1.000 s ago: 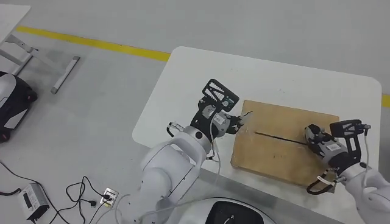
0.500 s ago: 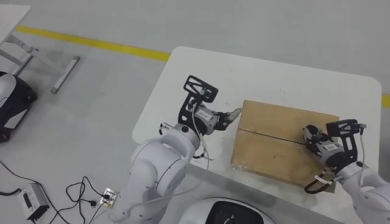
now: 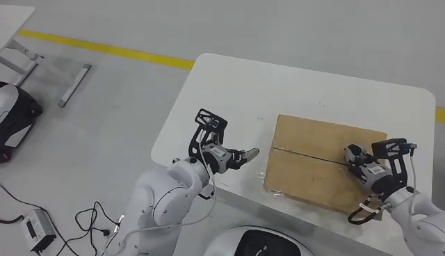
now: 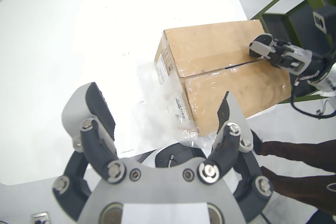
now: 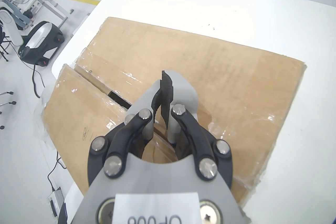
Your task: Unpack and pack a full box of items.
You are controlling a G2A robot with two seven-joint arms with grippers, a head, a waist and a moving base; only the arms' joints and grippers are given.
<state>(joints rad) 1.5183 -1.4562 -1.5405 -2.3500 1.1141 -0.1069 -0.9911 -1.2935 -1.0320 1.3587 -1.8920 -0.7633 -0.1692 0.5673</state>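
My left gripper [image 4: 159, 89] hangs with jaws spread, the box [image 4: 210, 51] ahead. My right gripper [image 5: 165, 80] rests on its seam, jaws pressed together. Slick tape could make me slip off the flap.

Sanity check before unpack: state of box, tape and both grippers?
Box: flaps down, seam gaping in one spot.
Tape: loose, crumpled at the box's end.
Left gripper: fingers open, empty, off the box.
Right gripper: fingers shut, tips on the box top by the seam.
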